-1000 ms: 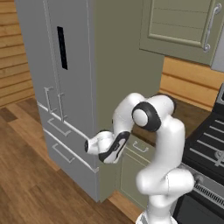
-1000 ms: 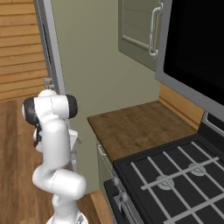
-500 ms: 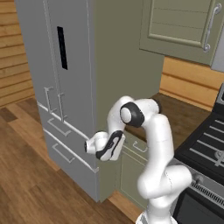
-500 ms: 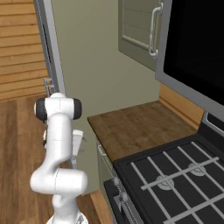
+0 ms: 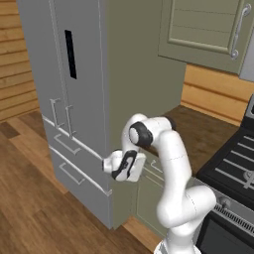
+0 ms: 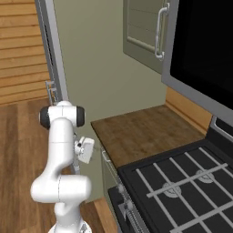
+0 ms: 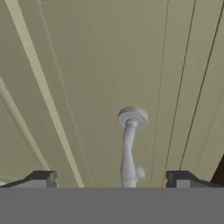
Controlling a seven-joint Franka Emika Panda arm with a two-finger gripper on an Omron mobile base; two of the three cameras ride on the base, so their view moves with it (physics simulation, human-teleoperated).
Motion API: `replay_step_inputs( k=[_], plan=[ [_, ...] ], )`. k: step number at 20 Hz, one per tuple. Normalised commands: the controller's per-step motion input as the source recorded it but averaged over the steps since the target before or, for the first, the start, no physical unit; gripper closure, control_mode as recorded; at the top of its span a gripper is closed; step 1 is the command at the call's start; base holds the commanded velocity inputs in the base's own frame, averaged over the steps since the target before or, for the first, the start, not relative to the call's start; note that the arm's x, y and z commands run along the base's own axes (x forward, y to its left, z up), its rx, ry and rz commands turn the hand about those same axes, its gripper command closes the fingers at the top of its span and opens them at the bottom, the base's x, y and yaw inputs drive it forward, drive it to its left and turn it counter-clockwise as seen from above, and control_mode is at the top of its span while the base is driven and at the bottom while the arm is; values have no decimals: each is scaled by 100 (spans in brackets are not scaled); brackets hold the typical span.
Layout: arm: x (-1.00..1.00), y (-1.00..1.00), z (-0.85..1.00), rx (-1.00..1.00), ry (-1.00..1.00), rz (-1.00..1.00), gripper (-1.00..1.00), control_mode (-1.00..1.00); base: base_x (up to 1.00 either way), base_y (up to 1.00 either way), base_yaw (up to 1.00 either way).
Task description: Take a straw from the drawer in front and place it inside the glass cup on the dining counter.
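While the gripper (image 7: 111,180) hung wide open with its tips either side of the silver handle (image 7: 129,146) of the shut drawer (image 7: 100,65), reached only the approach; straw unseen, opening, picking and placing all left.

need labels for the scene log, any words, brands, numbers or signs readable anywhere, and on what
None: no readable text, number or sign in any view.
The grey fridge, the drawer front with its silver bar handle, the upper cabinet door and the stove are all unmarked.
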Motion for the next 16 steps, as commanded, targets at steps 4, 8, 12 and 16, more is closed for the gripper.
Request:
replay_step_inputs(
  k=[4, 8, 12, 16],
  plan=[
    [0, -38, -30, 0, -10, -10, -100, -100, 0, 0, 0],
    [-4, -13, -18, -2, -24, -7, -100, -100, 0, 0, 0],
    [-18, 0, -14, -6, -28, -3, -100, -100, 0, 0, 0],
    [-8, 0, -1, -7, -24, -1, -100, -100, 0, 0, 0]
  ],
)
